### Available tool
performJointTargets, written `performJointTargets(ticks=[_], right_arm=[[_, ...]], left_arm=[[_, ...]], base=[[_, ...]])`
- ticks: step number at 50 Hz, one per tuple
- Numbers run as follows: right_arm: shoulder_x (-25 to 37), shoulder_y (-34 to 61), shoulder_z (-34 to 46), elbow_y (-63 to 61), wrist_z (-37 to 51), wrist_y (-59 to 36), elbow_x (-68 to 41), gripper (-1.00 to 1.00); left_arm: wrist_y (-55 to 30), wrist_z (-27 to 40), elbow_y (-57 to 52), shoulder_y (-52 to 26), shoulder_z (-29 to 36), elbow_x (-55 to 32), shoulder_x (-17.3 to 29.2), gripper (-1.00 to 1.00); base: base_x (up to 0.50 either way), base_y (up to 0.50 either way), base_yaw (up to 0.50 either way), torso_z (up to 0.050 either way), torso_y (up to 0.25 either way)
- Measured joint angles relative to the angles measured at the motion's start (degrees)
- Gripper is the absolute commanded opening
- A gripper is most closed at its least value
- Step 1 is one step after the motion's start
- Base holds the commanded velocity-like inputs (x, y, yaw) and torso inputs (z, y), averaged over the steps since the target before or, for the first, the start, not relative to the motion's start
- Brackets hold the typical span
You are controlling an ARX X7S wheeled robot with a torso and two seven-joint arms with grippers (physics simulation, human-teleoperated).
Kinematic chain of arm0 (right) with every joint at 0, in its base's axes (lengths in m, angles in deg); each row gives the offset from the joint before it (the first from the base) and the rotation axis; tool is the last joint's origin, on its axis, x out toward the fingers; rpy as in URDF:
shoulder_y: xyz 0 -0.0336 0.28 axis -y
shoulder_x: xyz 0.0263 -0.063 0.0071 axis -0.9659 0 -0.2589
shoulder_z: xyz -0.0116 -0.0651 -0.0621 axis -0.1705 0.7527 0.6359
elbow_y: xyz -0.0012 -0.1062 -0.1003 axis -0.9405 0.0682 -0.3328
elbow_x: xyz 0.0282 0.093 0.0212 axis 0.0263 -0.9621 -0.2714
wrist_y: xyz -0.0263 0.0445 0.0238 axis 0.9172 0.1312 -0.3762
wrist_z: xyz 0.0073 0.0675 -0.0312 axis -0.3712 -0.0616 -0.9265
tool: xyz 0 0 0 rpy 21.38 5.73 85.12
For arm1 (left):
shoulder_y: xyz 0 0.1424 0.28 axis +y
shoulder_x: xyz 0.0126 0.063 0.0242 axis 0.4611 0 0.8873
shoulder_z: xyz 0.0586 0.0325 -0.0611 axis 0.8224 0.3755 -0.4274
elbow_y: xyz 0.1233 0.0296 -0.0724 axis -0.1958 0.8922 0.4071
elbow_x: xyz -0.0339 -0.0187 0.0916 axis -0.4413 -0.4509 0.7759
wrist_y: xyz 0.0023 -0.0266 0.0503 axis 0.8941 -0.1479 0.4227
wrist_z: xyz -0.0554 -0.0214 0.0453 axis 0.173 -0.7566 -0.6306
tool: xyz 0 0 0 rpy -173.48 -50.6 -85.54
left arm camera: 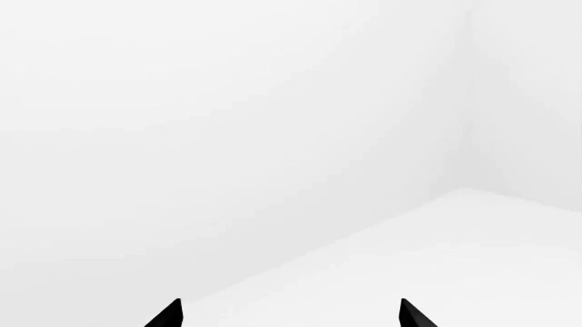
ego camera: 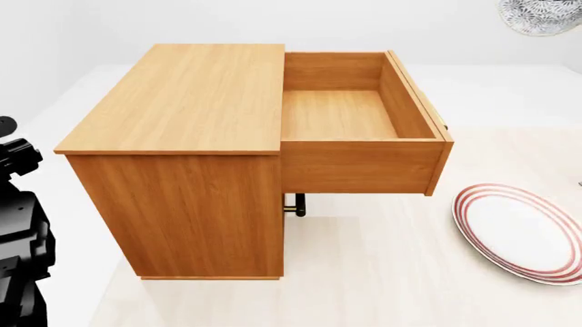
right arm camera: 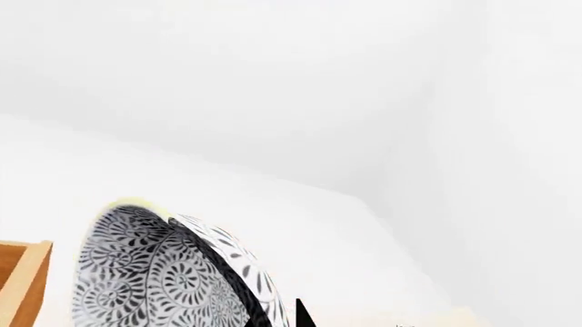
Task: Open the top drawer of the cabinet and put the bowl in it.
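Note:
The orange-brown cabinet point(ego camera: 182, 136) stands on the pale table, and its top drawer point(ego camera: 350, 116) is pulled far out to the right, open and empty. The bowl point(ego camera: 544, 15), grey-blue patterned, hangs in the air at the far right, cut by the frame's edge. In the right wrist view the bowl point(right arm camera: 146, 272) is tilted, and my right gripper point(right arm camera: 277, 313) is shut on its rim, one finger on each side of the wall. My left gripper point(left arm camera: 291, 315) is open with nothing between its fingertips, facing a bare white wall and floor.
A wide white plate with red rings point(ego camera: 525, 231) lies on the table right of the cabinet, below the drawer front. A brass handle point(ego camera: 296, 204) of a lower drawer shows under the open one. My left arm point(ego camera: 18, 231) stands left of the cabinet.

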Motion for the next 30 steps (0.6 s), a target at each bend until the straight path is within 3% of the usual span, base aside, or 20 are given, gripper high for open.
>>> performJointTargets(ticks=[13, 30], right_arm=[[-12.98, 5.79, 3.8, 13.44, -5.27, 8.43, 2.94, -1.0], [-20.28, 2.26, 3.48, 14.17, -7.68, 9.31, -0.7, -1.0]], left_arm=[[0.23, -0.06, 0.0, 0.11, -0.05, -0.02, -0.02, 1.0], [0.45, -0.2, 0.0, 0.22, -0.18, -0.02, -0.03, 1.0]], base=[[0.0, 0.0, 0.0, 0.0, 0.0], [0.0, 0.0, 0.0, 0.0, 0.0]])
